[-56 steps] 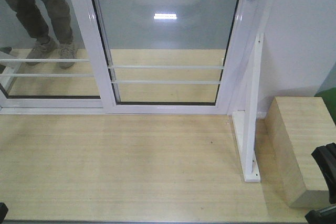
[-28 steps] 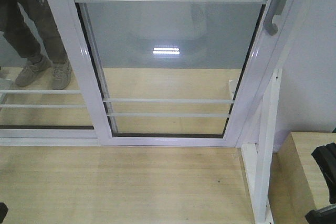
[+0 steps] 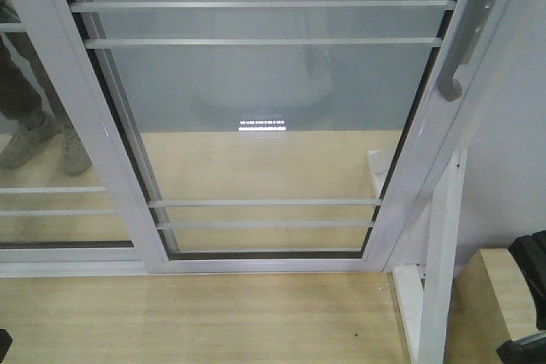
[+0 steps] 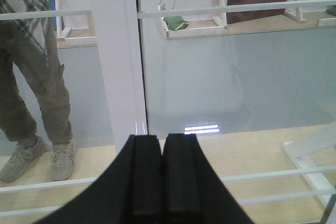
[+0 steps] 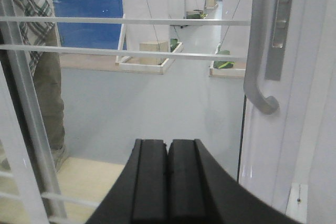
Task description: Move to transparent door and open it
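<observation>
The transparent door (image 3: pixel 273 108) fills the front view: clear glass in a glossy white frame, crossed by thin white bars. Its pale hook-ended handle (image 3: pixel 465 40) runs down the right rail; the right wrist view shows the handle (image 5: pixel 258 56) up close. My right gripper (image 5: pixel 168 142) is shut and empty, lower than the handle's hook and to its left, apart from it. My left gripper (image 4: pixel 163 139) is shut and empty too, facing the white frame post (image 4: pixel 116 56) where the two panels overlap. In the front view only dark bits of the arms show at the bottom corners.
A second barred glass panel (image 3: pixel 43 168) without a handle stands at the left, with a person's legs (image 4: pixel 37 98) behind it. A white support bracket (image 3: pixel 439 270) and a light wooden block (image 3: pixel 503 296) stand at the right on the wooden platform (image 3: pixel 196 321).
The view has closed in on the door: the frame and handle have grown larger and slid down in the picture, and less of the wooden platform shows. Both grippers stay shut.
</observation>
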Tool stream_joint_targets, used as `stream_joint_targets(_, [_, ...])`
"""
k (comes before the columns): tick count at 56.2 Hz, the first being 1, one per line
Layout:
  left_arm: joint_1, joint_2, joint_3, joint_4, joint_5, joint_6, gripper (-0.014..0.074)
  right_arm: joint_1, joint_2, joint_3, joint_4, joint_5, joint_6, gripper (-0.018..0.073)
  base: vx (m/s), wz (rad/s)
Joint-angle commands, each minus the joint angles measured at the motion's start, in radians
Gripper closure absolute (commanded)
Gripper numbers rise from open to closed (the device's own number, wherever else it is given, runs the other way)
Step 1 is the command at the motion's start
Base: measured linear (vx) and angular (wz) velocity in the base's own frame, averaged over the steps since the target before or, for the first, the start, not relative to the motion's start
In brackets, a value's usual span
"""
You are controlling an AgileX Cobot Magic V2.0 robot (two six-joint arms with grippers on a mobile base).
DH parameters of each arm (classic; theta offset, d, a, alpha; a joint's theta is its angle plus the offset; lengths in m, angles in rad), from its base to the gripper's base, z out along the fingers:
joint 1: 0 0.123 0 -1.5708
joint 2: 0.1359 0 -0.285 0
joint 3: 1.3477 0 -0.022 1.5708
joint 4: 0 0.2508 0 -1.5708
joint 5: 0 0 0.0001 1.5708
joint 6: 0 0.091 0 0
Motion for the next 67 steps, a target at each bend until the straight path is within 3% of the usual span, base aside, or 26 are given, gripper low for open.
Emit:
stream_joint_targets(1, [-0.006,-0.001,0.006,-0.011,-0.084,-0.003,0.0594,0.0,0.007,0.001,-0.012,-0.083,-0.006,0.0565,-0.01,0.09])
stream_joint_targets(5, [-0.003,0.054,0.0,-0.011,-0.128,-0.003,0.0594,0.011,0.085,0.004,-0.013,-0.144,-0.005,0.0565,-0.03,0.03])
stream_joint_targets(21, [-0.003,0.075,0.006,-0.01,-0.076,-0.003,0.0594,0.009,0.157,0.004,-0.013,-0.079,-0.005,0.0565,-0.04,-0.02])
stream_joint_targets(67, [-0.002,0.077,0.006,-0.011,-0.059,-0.003,0.0594,0.009,0.165,0.004,-0.013,-0.055,-0.005,0.0565,0.01,0.01])
